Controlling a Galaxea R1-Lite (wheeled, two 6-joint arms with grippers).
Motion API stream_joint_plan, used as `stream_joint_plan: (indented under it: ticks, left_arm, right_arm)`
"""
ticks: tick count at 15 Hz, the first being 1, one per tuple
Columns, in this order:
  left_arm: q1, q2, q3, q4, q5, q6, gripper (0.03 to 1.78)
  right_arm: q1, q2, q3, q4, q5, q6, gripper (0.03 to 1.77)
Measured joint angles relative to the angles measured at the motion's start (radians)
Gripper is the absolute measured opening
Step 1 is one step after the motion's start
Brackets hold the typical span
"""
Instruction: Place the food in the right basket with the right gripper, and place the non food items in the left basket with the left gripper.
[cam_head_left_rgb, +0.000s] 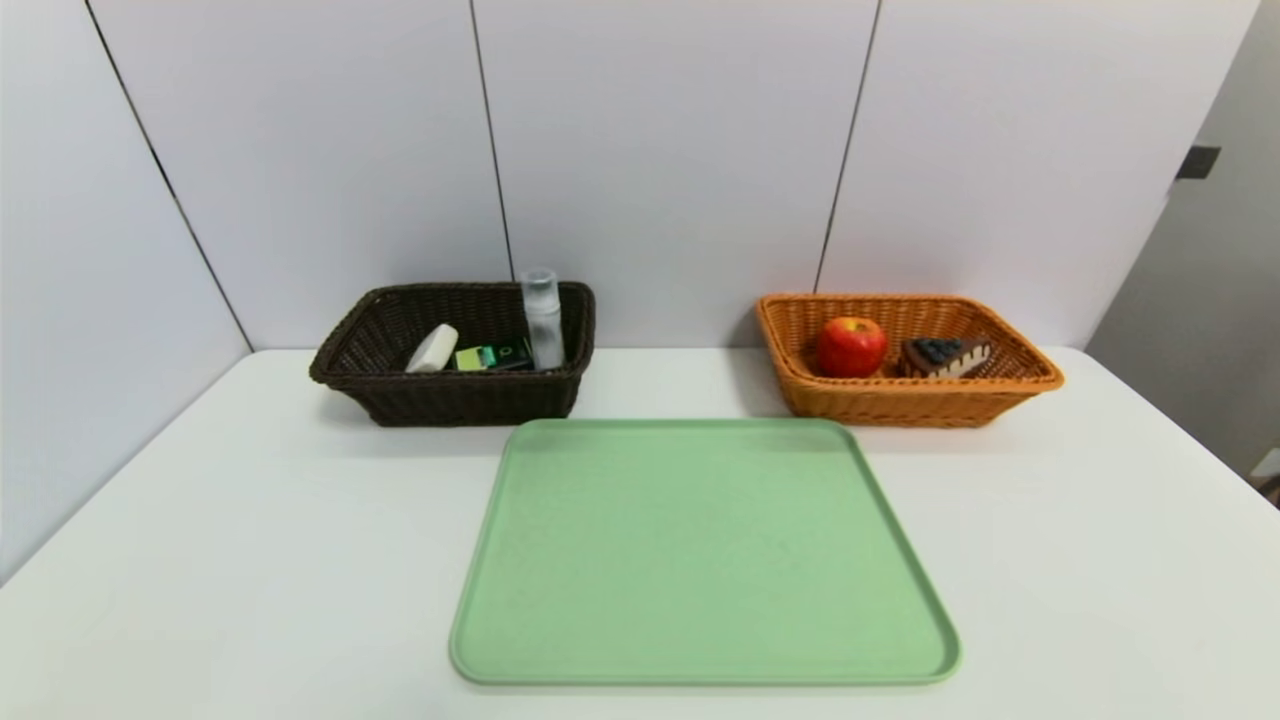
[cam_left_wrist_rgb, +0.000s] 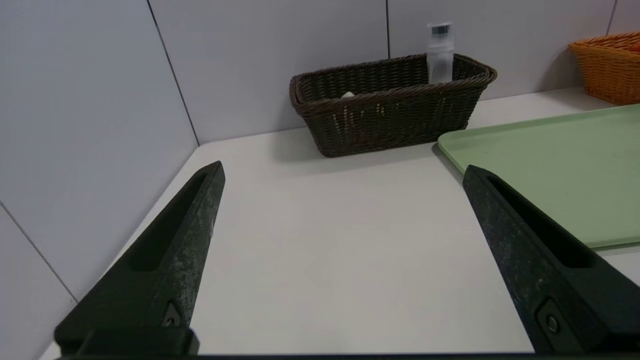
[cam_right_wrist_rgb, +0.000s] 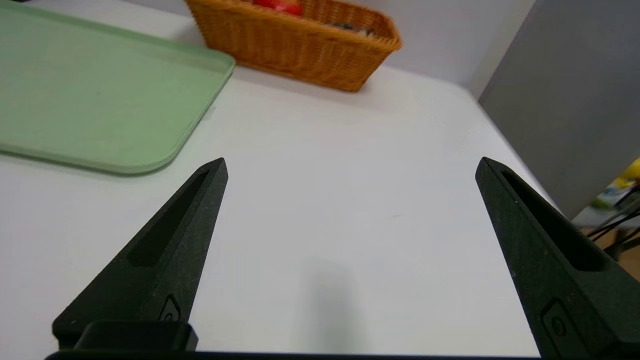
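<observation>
The dark brown basket (cam_head_left_rgb: 400, 400) at the back left holds a clear bottle (cam_head_left_rgb: 541, 318), a white oval item (cam_head_left_rgb: 432, 349) and a green box (cam_head_left_rgb: 478, 357). A red apple (cam_head_left_rgb: 851, 346) and a chocolate cake slice (cam_head_left_rgb: 945, 356) lie in the orange basket (cam_head_left_rgb: 900, 405) at the back right. Neither arm shows in the head view. My left gripper (cam_left_wrist_rgb: 342, 170) is open over bare table, well short of the brown basket (cam_left_wrist_rgb: 390, 110). Short of the orange basket (cam_right_wrist_rgb: 295, 50), my right gripper (cam_right_wrist_rgb: 350, 165) is open over bare table, with nothing between its fingers.
A green tray (cam_head_left_rgb: 700, 555) with nothing on it lies in the middle of the white table, in front of both baskets. Grey wall panels close the back and left. The table's right edge (cam_right_wrist_rgb: 520, 155) drops off near my right gripper.
</observation>
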Motion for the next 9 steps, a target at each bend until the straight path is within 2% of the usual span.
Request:
stream_joint_plan:
  ticks: [1, 2, 3, 4, 5, 9]
  left_arm:
    - [0.0, 0.0, 0.004, 0.066, 0.026, -0.055, 1.69]
    - [0.0, 0.0, 0.004, 0.153, 0.043, -0.098, 1.69]
    - [0.001, -0.001, 0.003, 0.231, 0.049, -0.126, 1.69]
    - [0.001, -0.001, 0.002, 0.261, 0.052, -0.142, 1.69]
    - [0.001, -0.001, 0.001, 0.263, 0.057, -0.154, 1.69]
    - [0.001, -0.001, 0.006, 0.249, 0.058, -0.152, 1.69]
  right_arm:
    - [0.0, 0.0, 0.003, 0.027, 0.023, 0.032, 1.71]
    - [0.0, 0.0, 0.003, 0.029, 0.024, 0.064, 1.71]
    - [0.0, 0.0, 0.005, 0.033, 0.018, 0.1, 1.71]
    - [0.0, 0.0, 0.005, 0.032, 0.004, 0.141, 1.71]
    - [0.0, 0.0, 0.005, 0.031, -0.01, 0.169, 1.71]
    - [0.0, 0.0, 0.006, 0.031, -0.022, 0.201, 1.71]
